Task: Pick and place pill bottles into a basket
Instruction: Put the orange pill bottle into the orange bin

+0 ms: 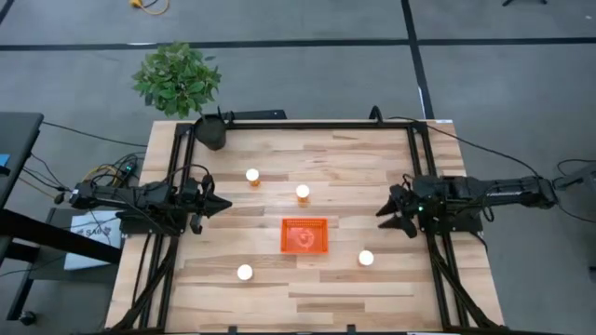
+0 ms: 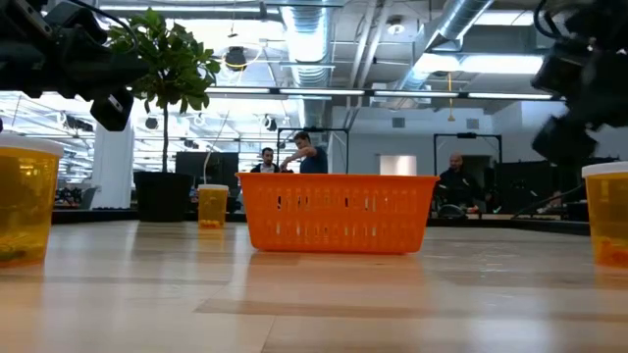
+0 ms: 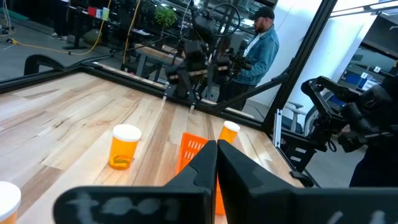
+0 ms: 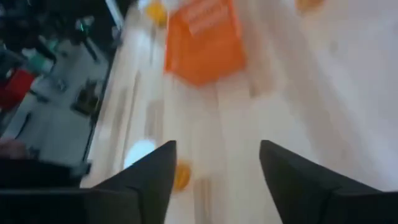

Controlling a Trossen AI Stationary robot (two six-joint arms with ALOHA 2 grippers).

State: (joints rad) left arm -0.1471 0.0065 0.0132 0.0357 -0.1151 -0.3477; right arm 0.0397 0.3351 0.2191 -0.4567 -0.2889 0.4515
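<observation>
High view: no readable labels on four orange white-capped pill bottles (image 1: 303, 193) around the orange plastic basket (image 1: 304, 235); left gripper (image 1: 222, 206) jaws closed, right gripper (image 1: 384, 214) jaws wide.

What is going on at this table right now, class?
A two-armed robot is set to put pill bottles into the orange basket in the middle of the table. None is in yet: four bottles stand around it. The left pincer waits shut at the left edge. The right pincer, open, holds nothing at the right edge. A potted plant sits at the far left corner.
</observation>
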